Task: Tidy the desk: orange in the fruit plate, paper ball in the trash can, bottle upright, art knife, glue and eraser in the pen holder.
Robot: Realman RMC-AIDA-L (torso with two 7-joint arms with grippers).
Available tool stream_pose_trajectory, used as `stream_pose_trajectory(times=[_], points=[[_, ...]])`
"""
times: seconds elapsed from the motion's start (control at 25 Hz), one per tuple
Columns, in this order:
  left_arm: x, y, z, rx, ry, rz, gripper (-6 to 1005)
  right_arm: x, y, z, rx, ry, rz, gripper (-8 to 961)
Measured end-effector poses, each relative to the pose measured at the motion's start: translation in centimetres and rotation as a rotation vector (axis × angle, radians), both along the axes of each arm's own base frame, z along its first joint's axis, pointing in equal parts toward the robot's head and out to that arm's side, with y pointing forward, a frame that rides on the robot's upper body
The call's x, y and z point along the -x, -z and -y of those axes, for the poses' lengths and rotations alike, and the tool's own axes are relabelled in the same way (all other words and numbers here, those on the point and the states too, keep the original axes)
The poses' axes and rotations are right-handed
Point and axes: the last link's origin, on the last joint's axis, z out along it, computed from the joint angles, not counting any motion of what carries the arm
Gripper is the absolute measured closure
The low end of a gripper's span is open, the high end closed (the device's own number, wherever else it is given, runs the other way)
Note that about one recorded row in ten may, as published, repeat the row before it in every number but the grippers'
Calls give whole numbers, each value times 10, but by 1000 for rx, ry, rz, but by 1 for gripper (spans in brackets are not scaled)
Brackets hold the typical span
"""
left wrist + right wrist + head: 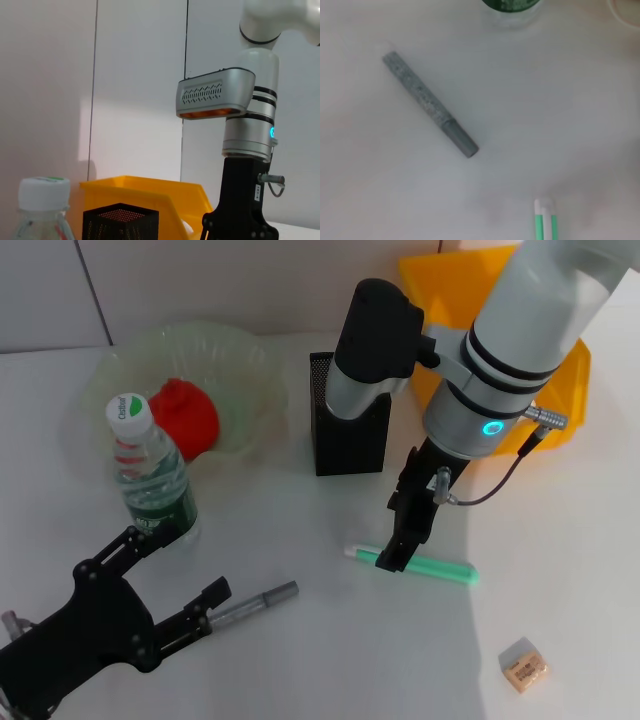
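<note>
Glue stick (415, 564) flat on tabletop (330, 650), right end effector (392, 558) down on it, grip unclear; grab mid-body, stay level. Left end effector (175, 585) spread apart, idle.

White desk surface (300, 660) against a pale panelled wall (200, 285) with dark vertical seams.

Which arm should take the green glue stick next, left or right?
Right, probably. The right end effector hangs directly over the glue stick, with the pen holder close behind. The left end effector sits low by the bottle and art knife.
</note>
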Motion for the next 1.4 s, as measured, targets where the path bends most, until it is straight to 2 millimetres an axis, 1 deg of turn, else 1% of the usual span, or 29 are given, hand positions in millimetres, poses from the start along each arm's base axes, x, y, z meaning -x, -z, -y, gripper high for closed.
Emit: stream_pose_trajectory(times=[0.12,0.2,0.4,0.92,1.2,1.4], points=[[-1,1,0,3,2,0,170,-3,4,0,-4,13,0,187],[-1,1,0,3,2,0,170,-5,10,2,-2,24,-10,193],[-1,2,-1,3,2,1,171,-9,14,1,-15,30,-15,206],[-5,3,-2,6,14,7,170,-15,22,2,-36,36,15,242],[-6,3,-3,12,24,6,170,-13,23,0,-60,44,9,261],[-7,4,-4,16,31,5,170,-13,24,0,-60,42,8,366]])
